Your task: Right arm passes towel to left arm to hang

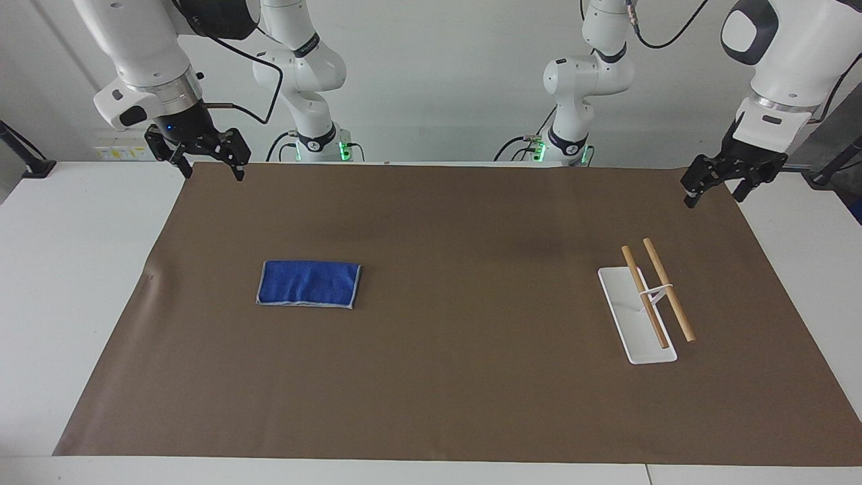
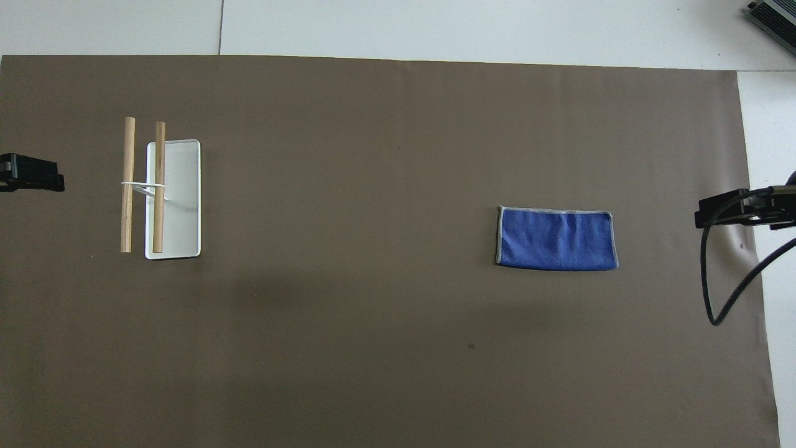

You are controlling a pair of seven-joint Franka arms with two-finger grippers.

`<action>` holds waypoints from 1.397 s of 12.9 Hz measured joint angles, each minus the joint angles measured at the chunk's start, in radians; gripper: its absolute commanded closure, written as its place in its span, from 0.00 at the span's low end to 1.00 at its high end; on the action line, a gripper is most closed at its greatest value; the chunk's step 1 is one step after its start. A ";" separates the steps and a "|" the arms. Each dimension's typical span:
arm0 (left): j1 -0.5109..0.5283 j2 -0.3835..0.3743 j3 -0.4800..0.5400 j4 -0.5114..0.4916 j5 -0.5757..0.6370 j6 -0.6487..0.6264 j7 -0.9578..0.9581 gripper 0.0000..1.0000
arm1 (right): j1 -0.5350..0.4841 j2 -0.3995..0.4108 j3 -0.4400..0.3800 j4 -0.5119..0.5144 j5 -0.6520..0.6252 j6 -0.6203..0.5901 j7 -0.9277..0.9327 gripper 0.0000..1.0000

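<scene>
The blue towel (image 1: 308, 284) with pale grey edging lies folded flat on the brown mat, toward the right arm's end; it also shows in the overhead view (image 2: 556, 239). My right gripper (image 1: 213, 174), with a cable looping off its wrist, hangs open and empty in the air over the mat's edge at its own end of the table. Its tip shows in the overhead view (image 2: 724, 214). My left gripper (image 1: 714, 199) hangs open and empty over the mat's edge at the left arm's end; its tip shows in the overhead view (image 2: 34, 174). Neither gripper touches the towel.
A rack with a white base (image 1: 630, 316) and two wooden bars (image 1: 668, 288) stands on the mat toward the left arm's end; it also shows in the overhead view (image 2: 180, 193). The brown mat (image 1: 471, 377) covers most of the white table.
</scene>
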 measured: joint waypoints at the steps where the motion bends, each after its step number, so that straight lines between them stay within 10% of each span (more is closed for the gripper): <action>1: 0.000 0.000 0.000 0.000 0.000 0.000 0.000 0.00 | 0.000 0.000 0.000 0.000 0.000 0.000 0.000 0.00; 18: 0.000 0.000 0.000 0.000 0.000 0.000 0.000 0.00 | 0.007 0.000 0.009 -0.013 0.000 0.021 0.000 0.00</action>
